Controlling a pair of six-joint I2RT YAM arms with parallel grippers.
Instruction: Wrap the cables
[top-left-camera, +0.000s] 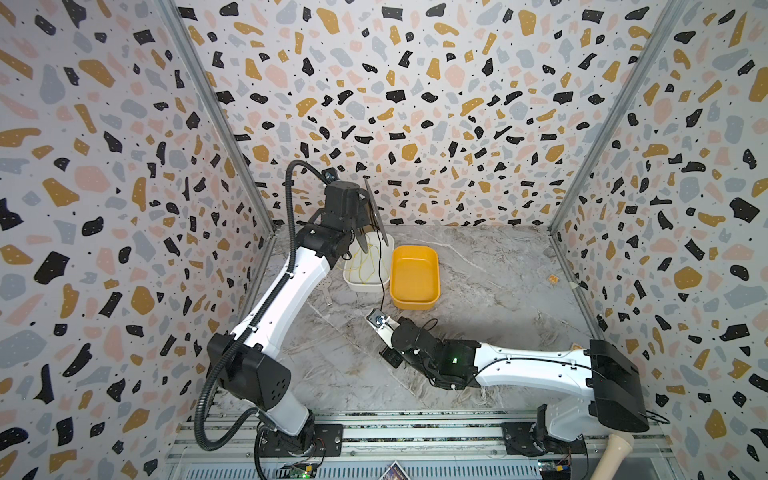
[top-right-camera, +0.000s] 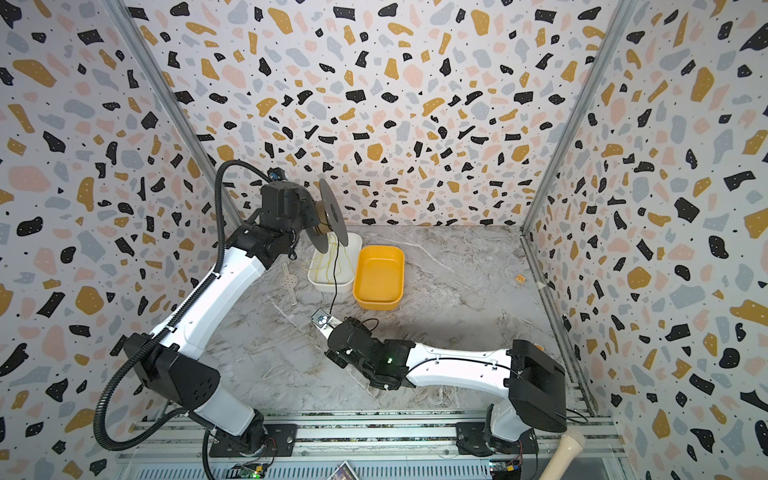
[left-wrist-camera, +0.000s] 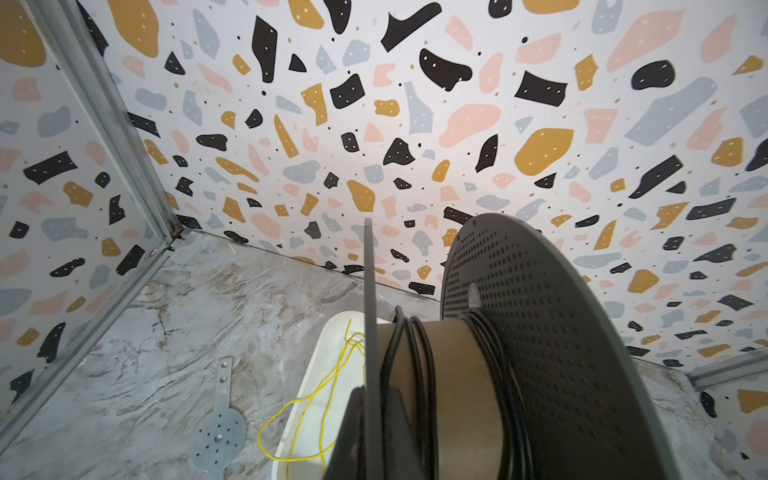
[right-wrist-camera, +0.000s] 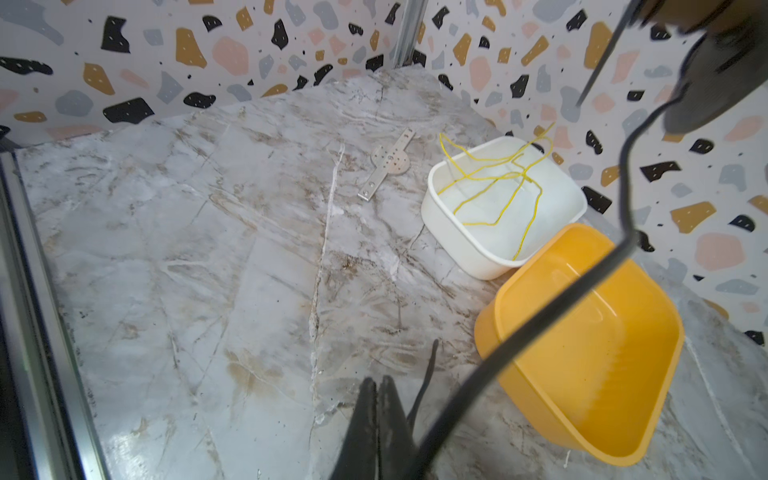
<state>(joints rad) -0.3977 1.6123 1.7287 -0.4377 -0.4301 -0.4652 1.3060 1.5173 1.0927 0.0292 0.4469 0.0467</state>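
Above the marble tabletop (top-left-camera: 498, 332), in the upper middle of both top views, the left tool (left-wrist-camera: 371, 395) is clamped on one grey flange of the spool (top-left-camera: 376, 208), which it holds raised on edge close to the back wall and over the white bin (top-left-camera: 361, 282). The yellow bin (top-left-camera: 415, 274) sits just right of the white one, empty. The black cable (top-left-camera: 381, 282) drops straight from the spool's cardboard core, past the gap between the bins, to the right arm's wrist low at mid-frame. The right tool (right-wrist-camera: 377, 386) has its jaws pressed together. The cable (right-wrist-camera: 623, 187) passes just beside them in the right wrist view, and is pinched between them further back. Only the left wrist view shows the windings (left-wrist-camera: 419, 374): a few turns at each end of the core and bare cardboard between. Both wrist views show clearly the yellow cord (right-wrist-camera: 490, 178) looped loosely in the white bin. The right half and the front of the tabletop lie open. A flat metal bracket (top-left-camera: 326, 286) lies left of the white bin, and a small orange scrap (top-left-camera: 552, 278) sits near the right wall.
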